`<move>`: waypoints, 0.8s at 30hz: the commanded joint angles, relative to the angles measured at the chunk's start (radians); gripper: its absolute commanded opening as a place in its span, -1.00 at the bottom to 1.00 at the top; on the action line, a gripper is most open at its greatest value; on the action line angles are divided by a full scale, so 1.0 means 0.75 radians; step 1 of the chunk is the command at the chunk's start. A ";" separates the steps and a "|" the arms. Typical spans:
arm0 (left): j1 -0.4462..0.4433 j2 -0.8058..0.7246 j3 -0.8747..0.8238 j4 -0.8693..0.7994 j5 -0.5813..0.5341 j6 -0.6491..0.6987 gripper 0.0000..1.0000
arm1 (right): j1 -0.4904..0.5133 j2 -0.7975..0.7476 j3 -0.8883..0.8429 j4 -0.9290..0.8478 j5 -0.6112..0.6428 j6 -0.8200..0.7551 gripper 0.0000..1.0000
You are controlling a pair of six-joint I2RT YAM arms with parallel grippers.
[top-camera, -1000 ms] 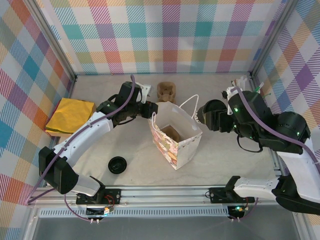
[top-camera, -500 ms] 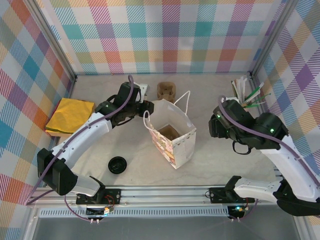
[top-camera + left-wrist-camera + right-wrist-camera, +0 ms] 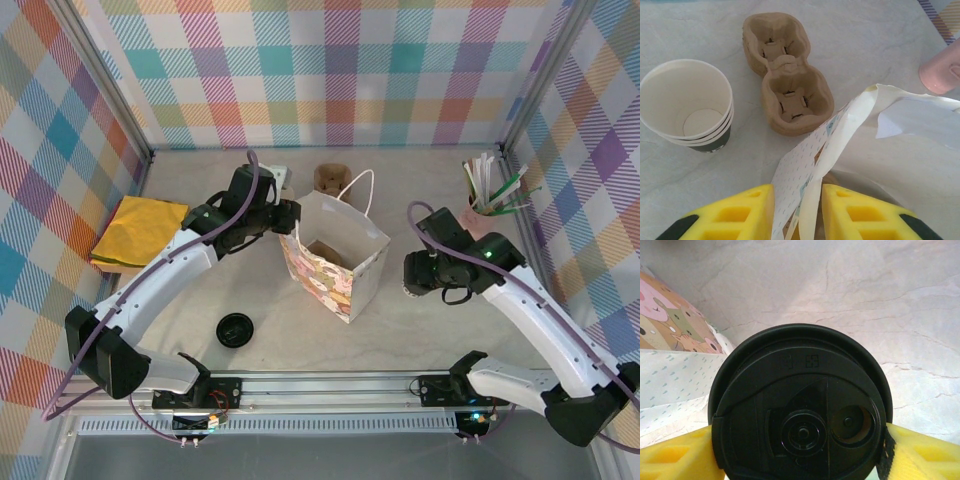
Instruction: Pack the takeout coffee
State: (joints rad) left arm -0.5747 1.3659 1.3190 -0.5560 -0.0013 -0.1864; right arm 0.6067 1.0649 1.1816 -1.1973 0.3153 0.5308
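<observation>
The right pincer [image 3: 800, 460] is clamped around the takeout coffee [image 3: 800, 405], which is held just beside the paper bag [image 3: 320, 282]; the bag's rim is pinched by the left pincer [image 3: 797, 205].

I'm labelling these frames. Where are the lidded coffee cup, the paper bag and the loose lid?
lidded coffee cup [image 3: 800, 405]: right wrist view, middle of its black lid.
paper bag [image 3: 318, 280]: top view, its patterned front wall.
loose lid [image 3: 235, 329]: top view, its centre.

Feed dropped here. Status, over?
Left gripper pinching bag rim. Right gripper holding lidded coffee beside bag. Bag mouth open, nothing between.
</observation>
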 commanded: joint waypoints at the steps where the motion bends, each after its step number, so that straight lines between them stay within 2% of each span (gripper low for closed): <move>1: -0.005 -0.023 0.005 -0.012 0.006 -0.001 -0.38 | -0.029 0.018 -0.057 0.144 -0.081 -0.043 0.43; 24: -0.005 -0.010 -0.003 -0.003 0.012 0.001 -0.38 | -0.053 0.154 -0.268 0.270 -0.126 -0.088 0.48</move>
State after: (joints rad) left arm -0.5747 1.3659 1.3190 -0.5552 -0.0013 -0.1864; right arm 0.5739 1.1740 0.9939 -1.0092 0.2352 0.4812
